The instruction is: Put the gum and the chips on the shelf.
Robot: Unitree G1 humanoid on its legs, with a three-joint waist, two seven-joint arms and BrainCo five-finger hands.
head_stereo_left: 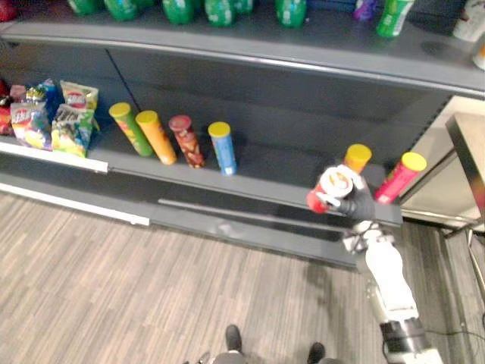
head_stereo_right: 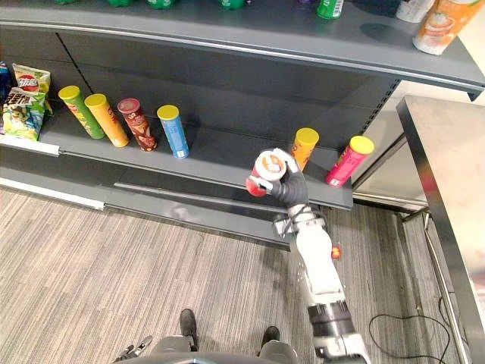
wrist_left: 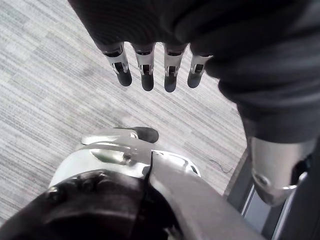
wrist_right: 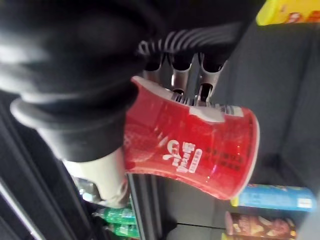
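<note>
A red waisted cup (head_stereo_left: 331, 188) with a white lid is tilted at the front edge of the lower shelf (head_stereo_left: 265, 178), and my right hand (head_stereo_left: 358, 203) is shut on it. In the right wrist view its fingers (wrist_right: 181, 67) curl round the red cup (wrist_right: 195, 150). The held cup (head_stereo_right: 265, 171) is just in front of an orange can with a yellow lid (head_stereo_right: 305, 147), and a pink can (head_stereo_right: 348, 161) stands further right. My left hand (wrist_left: 145, 70) hangs over the grey floor with straight fingers and holds nothing.
Several chips cans stand in a row on the lower shelf, from a green one (head_stereo_left: 130, 129) to a blue one (head_stereo_left: 222, 148). Chip bags (head_stereo_left: 72, 117) lie at the far left. Green bottles (head_stereo_left: 220, 11) line the upper shelf. A metal table (head_stereo_right: 447, 189) stands at the right.
</note>
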